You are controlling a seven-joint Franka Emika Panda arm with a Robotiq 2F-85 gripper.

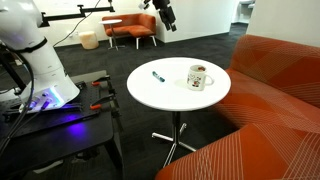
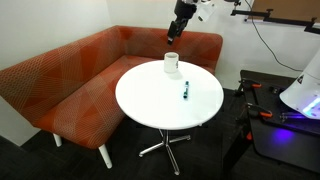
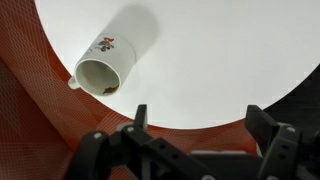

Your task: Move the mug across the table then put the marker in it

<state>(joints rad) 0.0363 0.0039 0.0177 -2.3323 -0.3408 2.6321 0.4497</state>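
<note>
End effector [image 3: 197, 122] hovered high, jaws spread wide, empty. Mug [image 3: 105, 72] upright at left of wrist view, near tabletop [image 3: 220, 50] edge; marker [image 1: 157, 75] lay apart. Step: approaching mug. Next likely: centre over it, descend, grasp rim.

Smooth, glossy white arm [image 1: 28, 45], thick and rounded, with bulging joint housings and dark seams between segments. Same white curved shell at the frame edge in an exterior view [image 2: 305, 88]. Thin black cables [image 1: 8, 72] close beside the lower body. At the far end, a black claw [image 1: 166, 20], compact and blocky, matte against the white links, dark in both exterior views. From the wrist view, two stubby, angular black fingers [image 3: 141, 115] on chunky hinged linkages, with small round pivot pins at the joints.
</note>
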